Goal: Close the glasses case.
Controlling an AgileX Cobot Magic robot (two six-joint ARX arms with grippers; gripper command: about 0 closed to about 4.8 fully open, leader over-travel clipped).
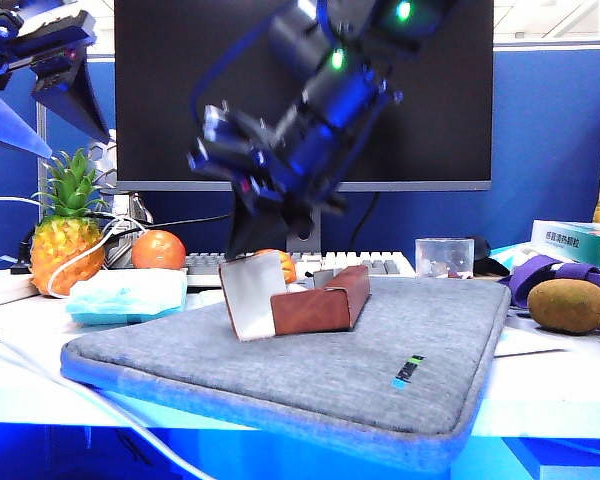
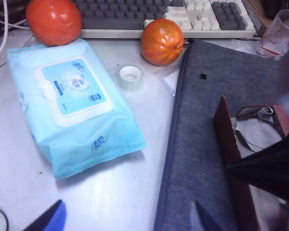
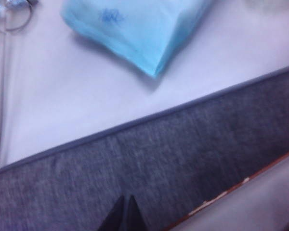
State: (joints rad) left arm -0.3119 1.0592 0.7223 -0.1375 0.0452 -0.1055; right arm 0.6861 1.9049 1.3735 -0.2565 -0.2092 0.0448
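Nearest the camera in the exterior view, the wide grey fabric laptop sleeve (image 1: 380,370) fills the lower centre of the frame, and on it, a little left of centre, sits the small reddish-brown leather-look glasses case (image 1: 320,305), its flap lid (image 1: 252,294) standing up at the left end with the cream-white lining facing the camera, so the case is open. Directly above the case, blurred, hangs the right gripper (image 3: 125,211), its dark fingertips pressed together into a single point over the grey fabric in the right wrist view, clenched on nothing, with the case's brown edge at the lower right of that view. Up in the top left corner of the exterior view the left gripper (image 1: 55,95) is raised well clear of the table, its fingers partly open and empty. Left of the sleeve lies a light blue pack of wet wipes (image 1: 125,295), behind it a pineapple (image 1: 68,240) and an orange (image 1: 158,250), beside a white keyboard (image 1: 210,266)
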